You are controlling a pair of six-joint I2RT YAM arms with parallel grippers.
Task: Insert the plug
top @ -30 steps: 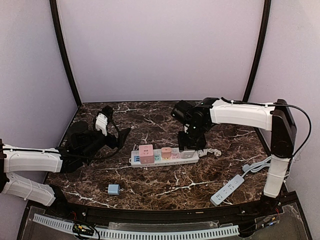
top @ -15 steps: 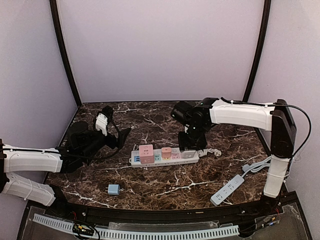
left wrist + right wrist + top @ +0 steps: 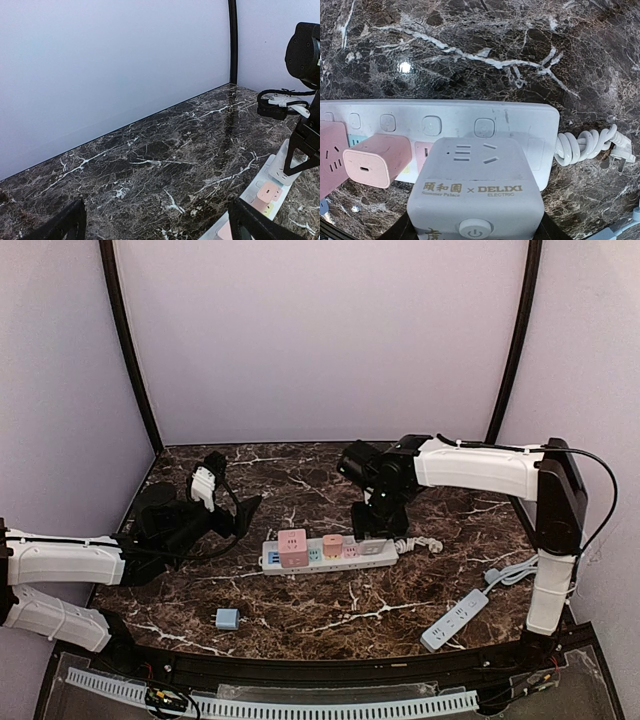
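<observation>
Nearest, a blue plug [image 3: 228, 619] lies loose on the table [image 3: 300, 480], well apart from the strip [image 3: 520, 120]; a spare strip [image 3: 455, 619] lies to the right. Farther back, the right gripper [image 3: 372, 532] clasps the white plug [image 3: 476, 192] from above at the strip's right end, beside two pink plugs [image 3: 293, 546]; I cannot tell whether its pins are seated. The left gripper [image 3: 232, 488] hangs spread wide and empty, left of the strip.

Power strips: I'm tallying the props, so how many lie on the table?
2. The loaded strip lies mid-table, carrying pink and white plug blocks. The empty strip lies by the right arm's base. None seems hidden.
</observation>
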